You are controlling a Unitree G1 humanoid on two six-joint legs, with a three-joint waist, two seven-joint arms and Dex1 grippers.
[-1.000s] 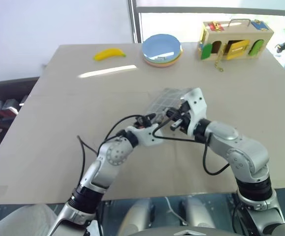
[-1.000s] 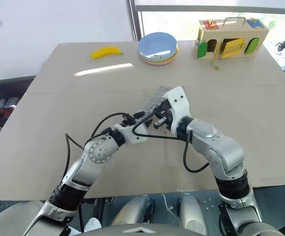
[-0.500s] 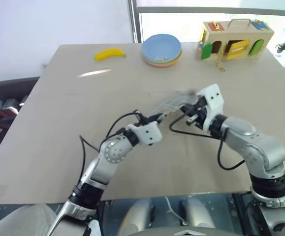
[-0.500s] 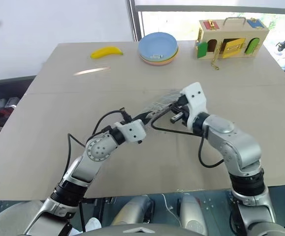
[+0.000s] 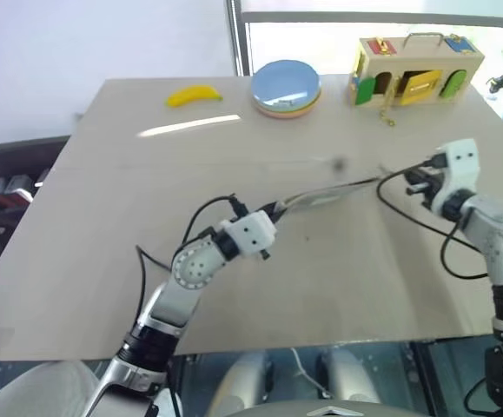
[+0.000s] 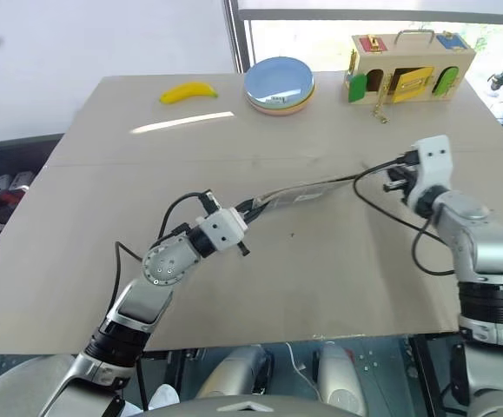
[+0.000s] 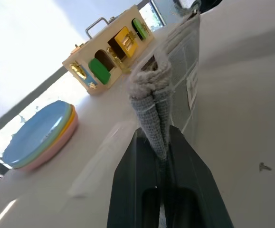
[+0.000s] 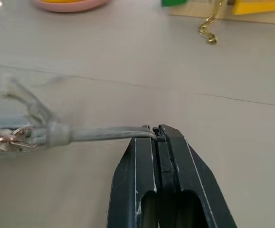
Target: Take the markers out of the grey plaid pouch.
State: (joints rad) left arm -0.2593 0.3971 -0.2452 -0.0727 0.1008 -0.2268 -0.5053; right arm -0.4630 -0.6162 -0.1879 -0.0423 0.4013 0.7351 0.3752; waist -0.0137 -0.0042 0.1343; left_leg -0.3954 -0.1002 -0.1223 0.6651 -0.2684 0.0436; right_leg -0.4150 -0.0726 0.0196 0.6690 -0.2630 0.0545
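1. We see bright daylight from the window point(image 5: 381, 22) behind the tabletop point(image 5: 103, 226); the panes are blown out white.
2. A streak of glare point(image 5: 188, 126) lies on the tabletop near the banana point(image 5: 193, 95).
3. Shadows are soft and faint under the arms.
4. The pouch point(image 5: 320, 195) looks smeared in the eye views.
5. In the left wrist view the sky washes out, and the plates point(image 7: 37, 137) and toy box point(image 7: 109, 45) are soft; the fingers point(image 7: 137, 190) are dark.
6. The right wrist view blurs toward its far edge.
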